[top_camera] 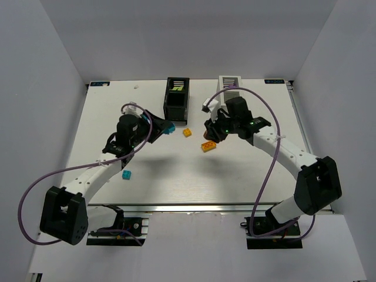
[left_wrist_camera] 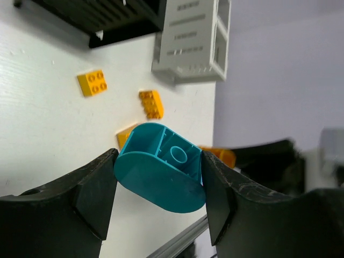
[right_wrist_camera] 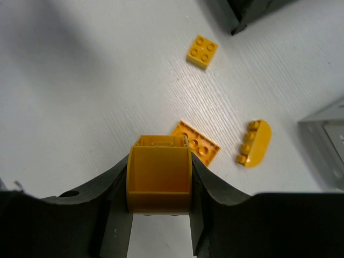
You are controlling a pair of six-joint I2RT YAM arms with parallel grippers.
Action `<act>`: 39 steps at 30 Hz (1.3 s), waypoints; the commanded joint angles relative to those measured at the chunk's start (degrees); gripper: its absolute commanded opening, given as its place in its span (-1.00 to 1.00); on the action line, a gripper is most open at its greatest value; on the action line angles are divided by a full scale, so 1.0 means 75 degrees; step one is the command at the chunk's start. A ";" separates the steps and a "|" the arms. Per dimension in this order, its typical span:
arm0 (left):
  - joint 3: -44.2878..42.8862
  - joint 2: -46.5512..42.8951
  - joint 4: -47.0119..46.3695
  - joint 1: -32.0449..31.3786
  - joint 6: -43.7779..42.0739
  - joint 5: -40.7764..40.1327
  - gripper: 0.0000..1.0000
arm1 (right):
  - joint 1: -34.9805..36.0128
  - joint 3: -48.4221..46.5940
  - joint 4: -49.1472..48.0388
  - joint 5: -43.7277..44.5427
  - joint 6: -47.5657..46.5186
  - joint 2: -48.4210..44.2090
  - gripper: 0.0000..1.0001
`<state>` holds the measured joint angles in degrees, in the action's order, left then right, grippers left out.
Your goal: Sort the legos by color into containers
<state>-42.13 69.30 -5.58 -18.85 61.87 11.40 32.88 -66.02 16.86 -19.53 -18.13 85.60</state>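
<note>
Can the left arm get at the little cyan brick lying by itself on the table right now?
Probably not to pick it up. Nothing stands around the small cyan brick, but the left tool is shut on a rounded cyan brick, so it would have to drop that first.

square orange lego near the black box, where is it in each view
Top external: square orange lego at centre, just below the black container.
Left wrist: upper left, below that container.
Right wrist: top centre, left of its corner.
Shared landmark: the black container.
</note>
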 commanded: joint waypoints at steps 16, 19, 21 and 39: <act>-0.0969 0.0639 0.2092 -0.1717 -0.2225 -0.0875 -1.00 | -0.1630 -0.2329 0.2638 -0.0385 -0.1157 0.0082 -1.00; -0.0805 0.0651 0.1999 -0.1776 -0.2214 -0.0864 -1.00 | -0.1934 -0.2763 0.2837 -0.0186 -0.1145 0.0351 -1.00; -0.0746 0.0651 0.1917 -0.1799 -0.2190 -0.0828 -1.00 | -0.2215 -0.2939 0.2838 0.0024 -0.1040 0.0596 -1.00; -0.0839 0.0545 0.2115 -0.1834 -0.2214 -0.1121 -1.00 | -0.3189 -0.6254 0.2955 -0.0056 -0.0325 0.3515 -1.00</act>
<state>-47.72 74.74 10.11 -32.38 45.87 3.95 8.64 -108.53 39.31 -18.15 -21.56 110.24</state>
